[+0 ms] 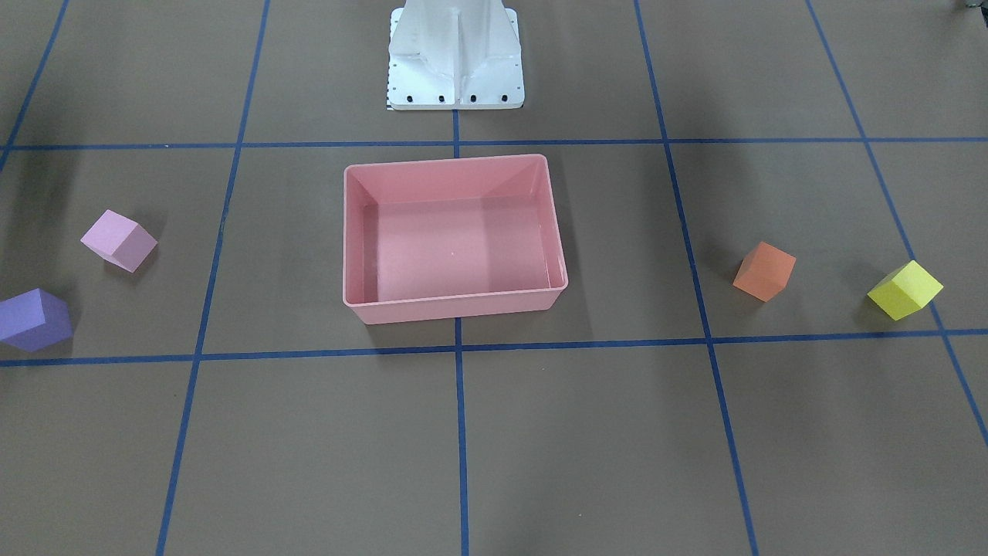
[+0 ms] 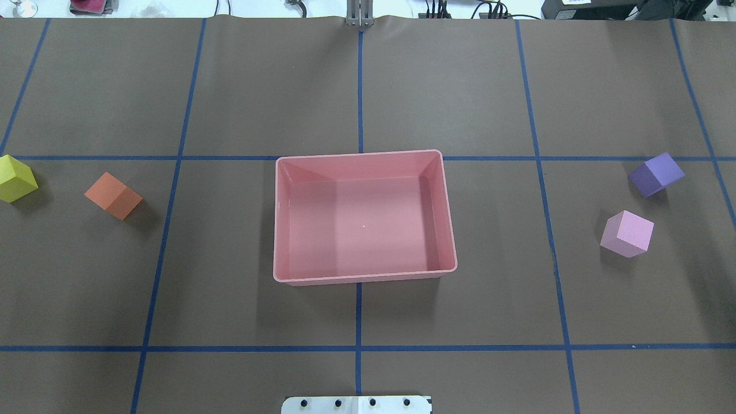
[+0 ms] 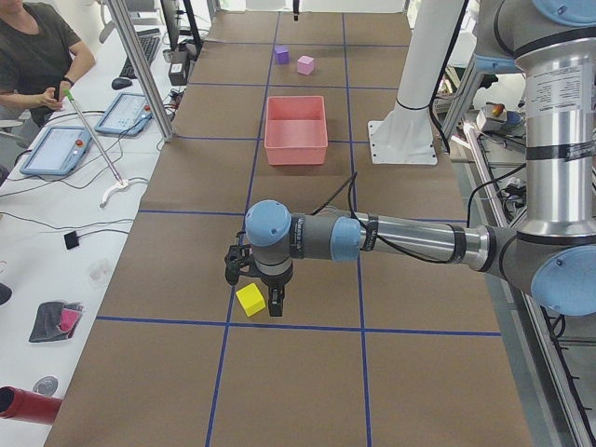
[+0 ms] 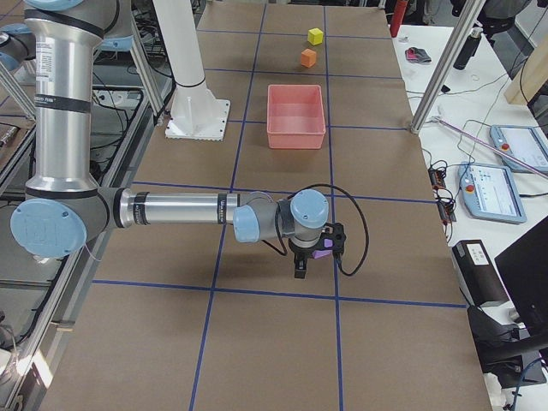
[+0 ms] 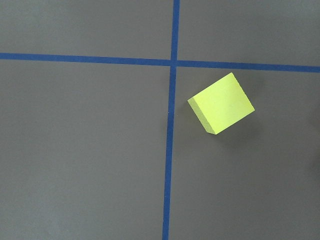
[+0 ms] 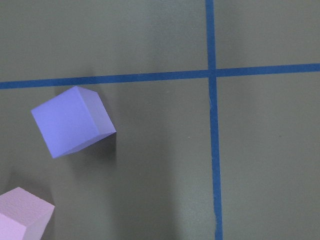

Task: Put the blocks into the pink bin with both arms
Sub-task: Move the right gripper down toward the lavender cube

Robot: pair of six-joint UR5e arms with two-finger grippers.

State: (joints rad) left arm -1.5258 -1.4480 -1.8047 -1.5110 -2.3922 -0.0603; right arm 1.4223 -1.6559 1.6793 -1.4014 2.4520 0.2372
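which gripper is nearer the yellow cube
Left. The left gripper hangs just over the small yellow matte cube; the right gripper is far away, over the small purple matte cube.

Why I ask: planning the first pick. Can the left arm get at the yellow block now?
Probably yes: the left tool hangs over the yellow block, and its wrist view shows nothing between them.
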